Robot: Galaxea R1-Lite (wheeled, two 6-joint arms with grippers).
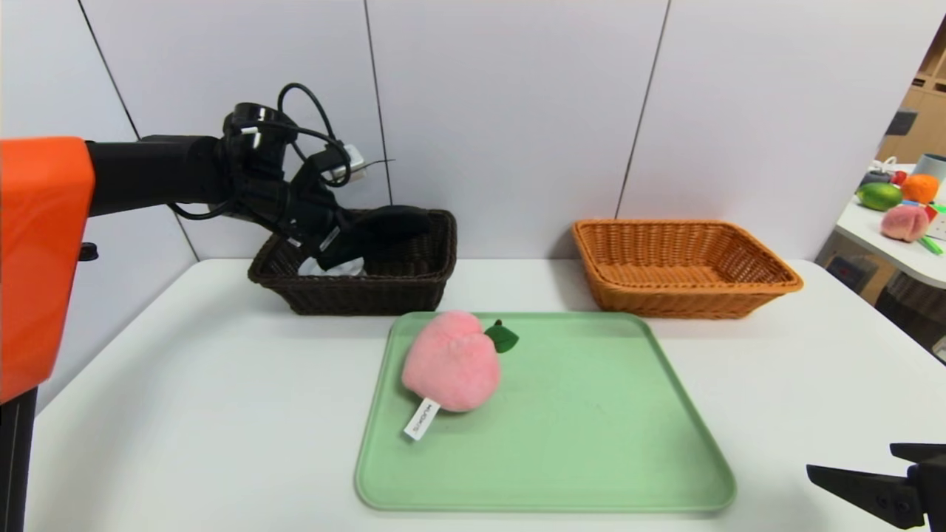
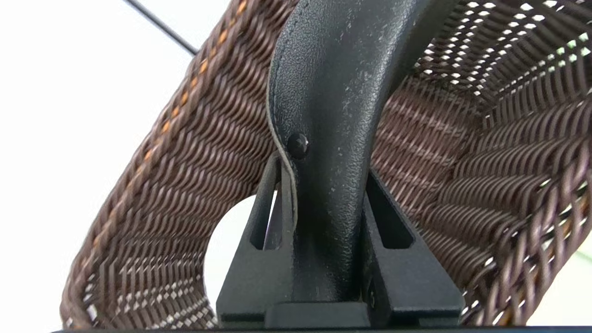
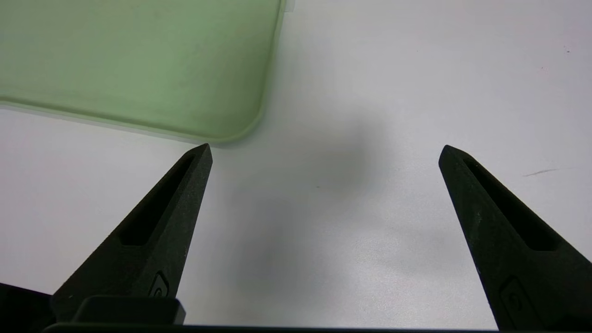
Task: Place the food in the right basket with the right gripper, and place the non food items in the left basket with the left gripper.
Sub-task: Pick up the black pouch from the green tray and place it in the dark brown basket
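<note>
Item: black strap [image 2: 323, 115], pinched in our left end effector [image 1: 347, 247], hanging directly above the dark basket [image 1: 414, 288]. Right end effector [image 3: 323, 152]: spread, parked over the worktop [image 3: 416, 69], farther from the peach [image 1: 451, 362].

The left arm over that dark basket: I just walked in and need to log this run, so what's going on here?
The left gripper, shut on a black leathery item, holds it over the dark brown basket, where something pale already lies. A plush peach waits on the green tray. The orange basket holds nothing visible. The right gripper is parked open above the table near the tray's corner.
</note>
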